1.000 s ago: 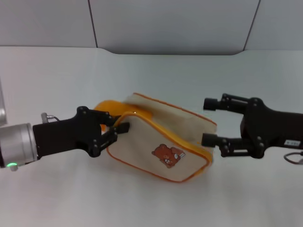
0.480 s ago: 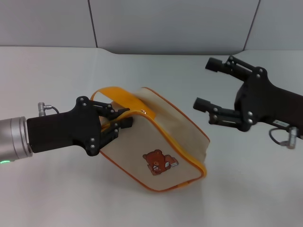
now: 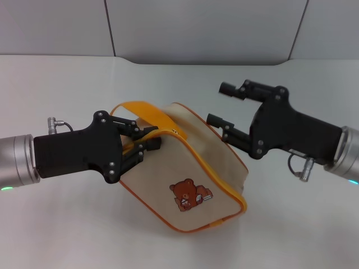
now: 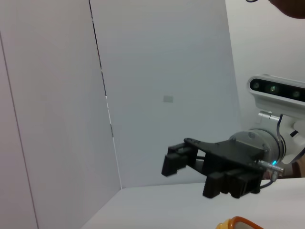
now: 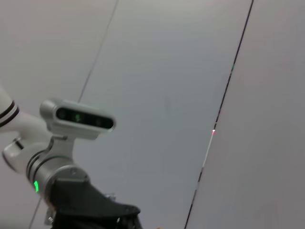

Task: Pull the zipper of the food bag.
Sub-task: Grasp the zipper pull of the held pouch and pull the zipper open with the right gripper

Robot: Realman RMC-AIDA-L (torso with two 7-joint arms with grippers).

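The food bag (image 3: pixel 193 162), cream canvas with orange piping and a brown bear patch (image 3: pixel 189 195), is tilted with its left end raised. My left gripper (image 3: pixel 145 142) is shut on that left end, just under the orange handle strap (image 3: pixel 140 110). The zipper (image 3: pixel 216 133) runs as a yellow-orange band between the bear panel and the bag's cream side; I cannot make out its pull tab. My right gripper (image 3: pixel 219 105) is open, with its fingers pointing left just above the bag's upper right edge and apart from it. The left wrist view shows the right gripper (image 4: pixel 200 171) farther off.
The white table (image 3: pixel 67 84) spreads around the bag, and a grey panelled wall (image 3: pixel 196 28) stands behind it. The right wrist view shows the left arm (image 5: pixel 90 210) and its wrist camera. A sliver of the orange strap (image 4: pixel 238 223) shows in the left wrist view.
My right gripper has swung left and come close over the bag's upper edge. My left gripper has kept its hold and turned the bag a little.
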